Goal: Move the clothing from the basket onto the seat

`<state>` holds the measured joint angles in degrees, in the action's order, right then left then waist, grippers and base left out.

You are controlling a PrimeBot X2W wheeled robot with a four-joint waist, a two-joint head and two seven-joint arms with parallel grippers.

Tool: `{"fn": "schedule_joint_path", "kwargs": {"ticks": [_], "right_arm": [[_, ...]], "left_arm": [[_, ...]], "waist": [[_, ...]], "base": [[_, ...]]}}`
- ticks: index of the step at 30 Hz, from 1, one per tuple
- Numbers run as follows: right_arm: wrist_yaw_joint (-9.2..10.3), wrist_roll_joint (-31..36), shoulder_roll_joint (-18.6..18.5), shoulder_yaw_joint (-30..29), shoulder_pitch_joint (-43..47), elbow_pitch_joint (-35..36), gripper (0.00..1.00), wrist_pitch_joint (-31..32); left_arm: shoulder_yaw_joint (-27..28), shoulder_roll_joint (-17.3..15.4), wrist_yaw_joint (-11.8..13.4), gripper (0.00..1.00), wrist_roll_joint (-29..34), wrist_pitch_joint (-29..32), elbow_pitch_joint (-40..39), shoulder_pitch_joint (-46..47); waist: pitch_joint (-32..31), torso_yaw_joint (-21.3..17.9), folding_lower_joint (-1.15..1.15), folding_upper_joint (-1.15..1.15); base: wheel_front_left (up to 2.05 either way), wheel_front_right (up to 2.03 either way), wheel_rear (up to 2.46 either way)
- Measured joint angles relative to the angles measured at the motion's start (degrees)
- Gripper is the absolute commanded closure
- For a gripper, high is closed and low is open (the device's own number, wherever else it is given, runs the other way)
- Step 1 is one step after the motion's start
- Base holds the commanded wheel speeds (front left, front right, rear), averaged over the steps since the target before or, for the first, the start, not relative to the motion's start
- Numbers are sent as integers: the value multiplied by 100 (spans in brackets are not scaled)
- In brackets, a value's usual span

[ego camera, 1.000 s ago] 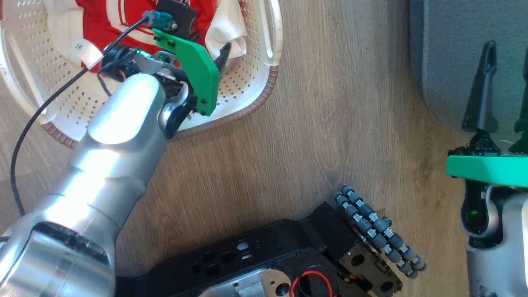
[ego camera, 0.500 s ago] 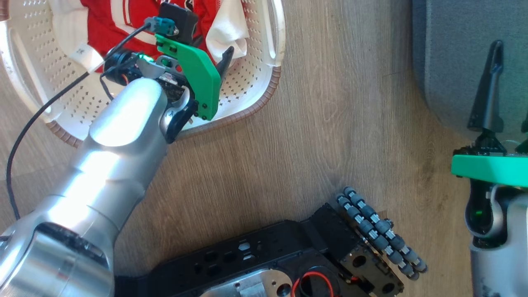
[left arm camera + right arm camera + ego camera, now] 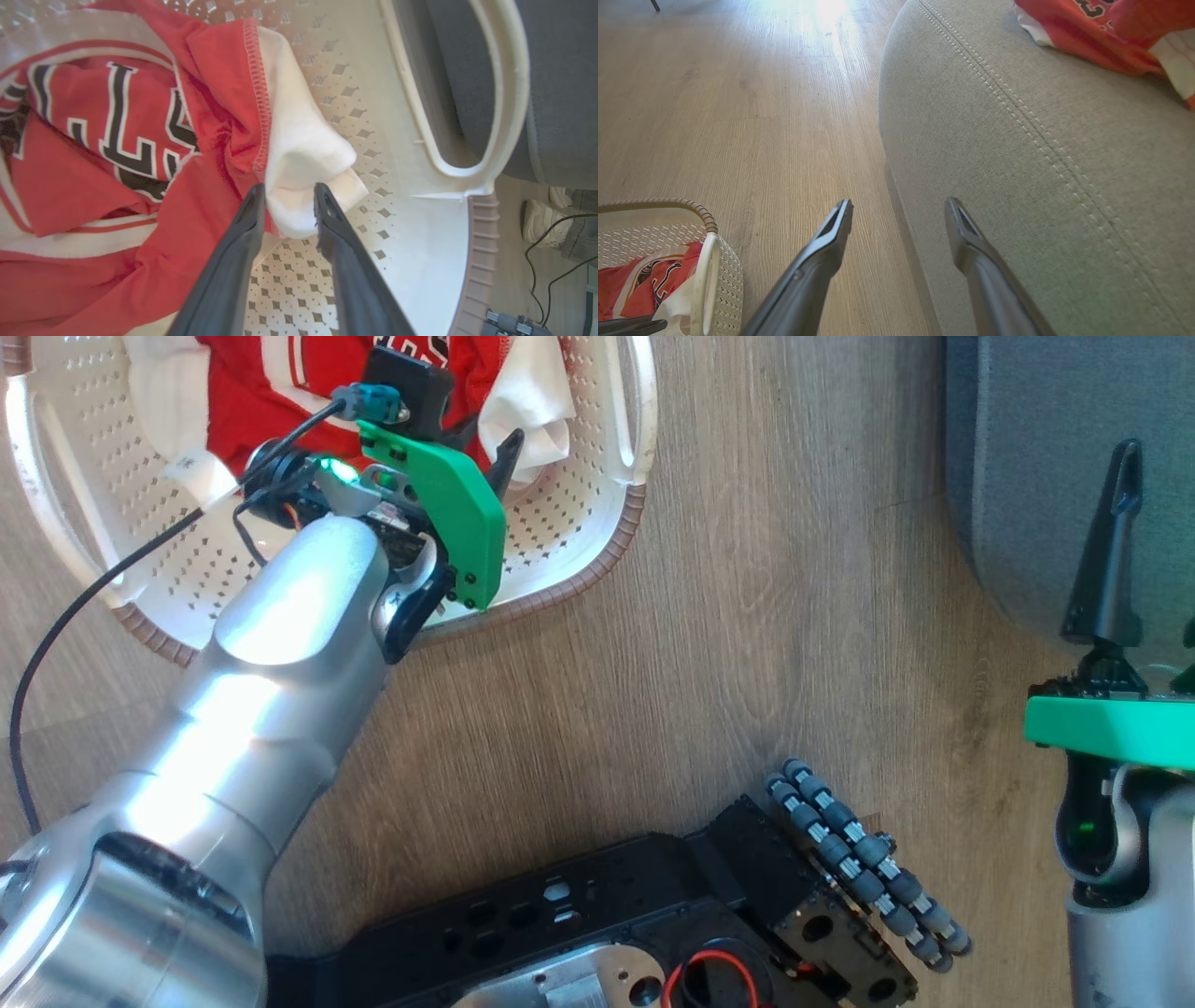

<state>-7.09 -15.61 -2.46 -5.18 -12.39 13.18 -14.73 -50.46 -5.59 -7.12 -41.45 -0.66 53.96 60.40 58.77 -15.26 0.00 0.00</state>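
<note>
The left end effector [image 3: 289, 189] is closing around white-trimmed clothing [image 3: 210, 116] in the basket [image 3: 420, 261]; the right end effector [image 3: 900, 203] gapes empty. We would tighten fully before lifting.

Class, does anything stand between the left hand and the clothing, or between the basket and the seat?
Nothing visible does. The left hand straddles a white fold of the clothing inside the basket, and bare wooden floor separates basket from seat.

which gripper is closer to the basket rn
Left. The left gripper is inside the basket, closing around a white fold of the clothing. The right gripper hangs open by the edge of the seat, with a stretch of wooden floor between it and the basket.
</note>
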Motion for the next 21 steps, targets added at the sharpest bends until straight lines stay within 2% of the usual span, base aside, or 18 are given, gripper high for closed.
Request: {"fn": "schedule_joint_path", "kwargs": {"ticks": [1,4,6,7,9,21], "right_arm": [[0,0,0,0,0,0,0,0],[0,-1,0,0,0,0,0,0],[0,0,0,0,0,0,0,0],[0,-1,0,0,0,0,0,0],[0,-1,0,0,0,0,0,0],[0,-1,0,9,-42,-69,0,0]], "left_arm": [[-46,5,0,47,-10,-4,5,12],[-99,19,0,53,-41,-67,7,20],[-157,23,0,61,-111,-119,5,43],[-192,24,0,69,-137,-145,4,66],[-265,24,0,100,-178,-178,0,102],[-464,3,0,100,-632,-614,-213,262]], "waist": [[-1,-1,0,0],[-4,-4,0,0],[-5,-7,0,0],[-5,-7,0,0],[-9,-7,0,0],[-67,37,0,0]], "base": [[0,0,0],[0,0,0],[0,0,0],[0,0,0],[0,0,0],[0,0,0]]}}
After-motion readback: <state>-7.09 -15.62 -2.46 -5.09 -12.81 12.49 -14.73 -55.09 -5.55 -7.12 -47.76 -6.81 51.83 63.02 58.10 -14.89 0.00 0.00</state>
